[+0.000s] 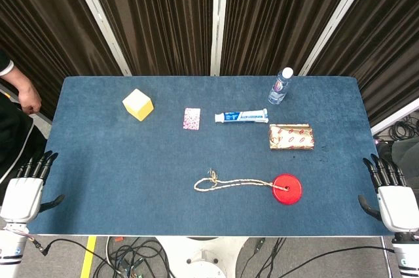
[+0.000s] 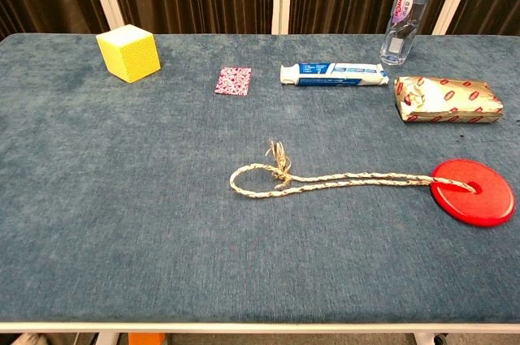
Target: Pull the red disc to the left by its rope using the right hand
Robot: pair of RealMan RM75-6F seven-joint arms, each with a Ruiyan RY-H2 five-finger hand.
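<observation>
The red disc (image 1: 286, 188) (image 2: 474, 191) lies flat on the blue table, right of centre near the front. Its tan rope (image 1: 232, 184) (image 2: 325, 180) runs left from the disc's hole and ends in a knotted loop. My right hand (image 1: 390, 191) hangs open beyond the table's right edge, well to the right of the disc and touching nothing. My left hand (image 1: 26, 188) hangs open off the left edge, fingers spread. Neither hand shows in the chest view.
Along the back stand a yellow cube (image 1: 138, 104) (image 2: 128, 52), a small patterned card (image 1: 192, 118), a toothpaste tube (image 1: 241, 116), a water bottle (image 1: 280, 86) and a gold-wrapped packet (image 1: 291, 137) just behind the disc. A person's arm (image 1: 19, 88) is at far left.
</observation>
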